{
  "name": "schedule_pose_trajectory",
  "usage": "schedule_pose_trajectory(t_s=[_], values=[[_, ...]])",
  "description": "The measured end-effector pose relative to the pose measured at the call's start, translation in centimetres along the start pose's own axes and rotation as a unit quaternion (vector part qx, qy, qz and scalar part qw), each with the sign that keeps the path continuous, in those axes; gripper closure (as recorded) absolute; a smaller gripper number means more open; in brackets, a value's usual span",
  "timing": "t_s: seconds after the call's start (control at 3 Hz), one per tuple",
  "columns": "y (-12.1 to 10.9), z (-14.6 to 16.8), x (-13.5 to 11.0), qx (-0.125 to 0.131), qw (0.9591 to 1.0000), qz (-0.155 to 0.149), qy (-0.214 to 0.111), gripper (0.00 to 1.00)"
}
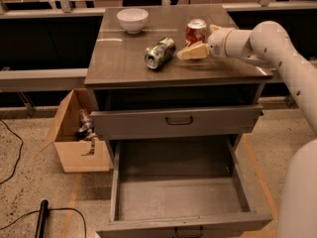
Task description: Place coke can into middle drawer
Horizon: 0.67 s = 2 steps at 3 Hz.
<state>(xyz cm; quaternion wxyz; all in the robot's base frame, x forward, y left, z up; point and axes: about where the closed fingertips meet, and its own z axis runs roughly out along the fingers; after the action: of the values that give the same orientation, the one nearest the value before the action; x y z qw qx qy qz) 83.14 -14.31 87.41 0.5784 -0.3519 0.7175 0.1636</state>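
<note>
The red coke can (196, 31) stands upright on the cabinet top, right of centre. My gripper (198, 41) reaches in from the right at the can, open. One cream finger (192, 51) lies just in front of the can and the other (214, 28) shows behind its right side. The can sits between them and I cannot tell if they touch it. The middle drawer (178, 197) is pulled out wide open below, with a bare grey floor.
A green-and-silver can (159, 52) lies on its side left of the coke can. A white bowl (132, 19) stands at the back left. The upper drawer (176, 120) is closed. A cardboard box (79, 133) with items sits on the floor to the left.
</note>
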Motion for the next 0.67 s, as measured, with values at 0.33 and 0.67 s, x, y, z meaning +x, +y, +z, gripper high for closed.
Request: schedule_pose_trajectory(t_s=[0.33, 0.67], values=[[-1.0, 0.6, -0.3, 0.009, 0.9999, -0.003, -0.006, 0.14], [-1.8, -1.0, -0.4, 0.020, 0.9998, -0.007, 0.003, 0.38]])
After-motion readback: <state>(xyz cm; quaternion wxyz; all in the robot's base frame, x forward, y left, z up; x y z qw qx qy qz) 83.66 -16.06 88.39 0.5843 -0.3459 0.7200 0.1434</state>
